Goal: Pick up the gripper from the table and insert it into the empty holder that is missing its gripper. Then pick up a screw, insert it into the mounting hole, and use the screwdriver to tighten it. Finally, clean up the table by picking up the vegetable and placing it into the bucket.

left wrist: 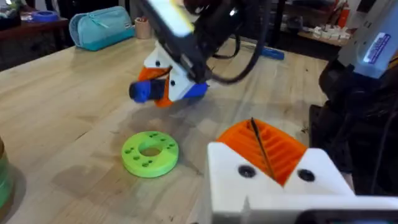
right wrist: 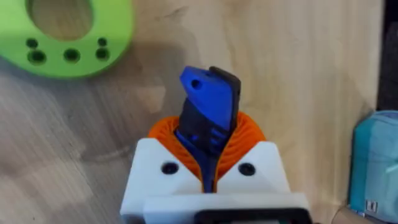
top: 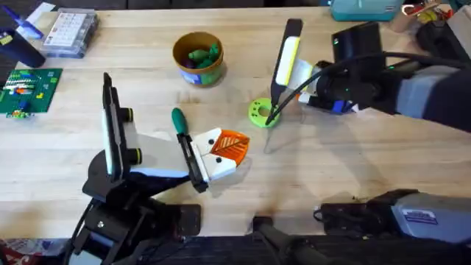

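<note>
My right gripper [right wrist: 208, 140] is shut on the blue gripper part, low over the table [top: 331, 169], just right of a flat green disc with holes [top: 260, 112]. From the left wrist view the right gripper [left wrist: 168, 84] holds the gripper part roughly level behind the disc [left wrist: 150, 152]. My left gripper [top: 232, 143] hovers left of centre, its orange pads [left wrist: 283, 152] pressed together with nothing visible between them. The tan bucket [top: 197, 57] stands at the back with a green vegetable [top: 204, 53] inside it. The holder and the screw are out of view.
A clear parts box [top: 70, 31] and a green circuit board [top: 28, 90] lie at the far left. A teal pouch [top: 364, 7] sits at the back right edge. A black and yellow bar [top: 285, 55] slants above the disc.
</note>
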Controlling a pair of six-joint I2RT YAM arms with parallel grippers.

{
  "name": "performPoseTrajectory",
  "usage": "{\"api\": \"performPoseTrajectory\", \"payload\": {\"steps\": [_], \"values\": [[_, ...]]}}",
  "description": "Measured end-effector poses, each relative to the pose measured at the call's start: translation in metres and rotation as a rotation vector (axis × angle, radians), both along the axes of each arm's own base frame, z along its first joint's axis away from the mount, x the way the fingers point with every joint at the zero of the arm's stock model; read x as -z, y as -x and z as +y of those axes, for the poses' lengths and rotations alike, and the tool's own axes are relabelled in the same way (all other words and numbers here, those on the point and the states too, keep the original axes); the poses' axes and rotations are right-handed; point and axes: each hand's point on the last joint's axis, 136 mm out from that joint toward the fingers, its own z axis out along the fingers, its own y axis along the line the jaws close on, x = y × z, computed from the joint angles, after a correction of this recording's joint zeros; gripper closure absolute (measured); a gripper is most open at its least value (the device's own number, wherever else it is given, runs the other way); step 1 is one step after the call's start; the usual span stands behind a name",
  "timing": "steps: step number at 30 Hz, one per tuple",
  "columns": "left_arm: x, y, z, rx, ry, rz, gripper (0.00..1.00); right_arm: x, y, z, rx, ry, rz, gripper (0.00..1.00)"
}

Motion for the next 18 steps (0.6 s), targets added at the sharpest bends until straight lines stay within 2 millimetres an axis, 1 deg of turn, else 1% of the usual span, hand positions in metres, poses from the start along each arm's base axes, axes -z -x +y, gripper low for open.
{"api": "performPoseTrajectory", "payload": {"steps": [4, 5, 11, 18], "values": [[0.000, 0.000, 0.000, 0.000, 0.000, 0.000, 0.985, 0.028, 0.002, -0.004, -0.046, 0.078, 0.057, 0.949], [0.000, 0.000, 0.000, 0.000, 0.000, 0.000, 0.985, 0.030, 0.001, -0.004, -0.061, 0.091, 0.061, 0.947], [0.000, 0.000, 0.000, 0.000, 0.000, 0.000, 0.985, 0.033, 0.000, -0.003, -0.118, 0.132, 0.076, 0.949], [0.000, 0.000, 0.000, 0.000, 0.000, 0.000, 0.985, 0.034, 0.000, -0.003, -0.132, 0.144, 0.088, 0.948]]}}
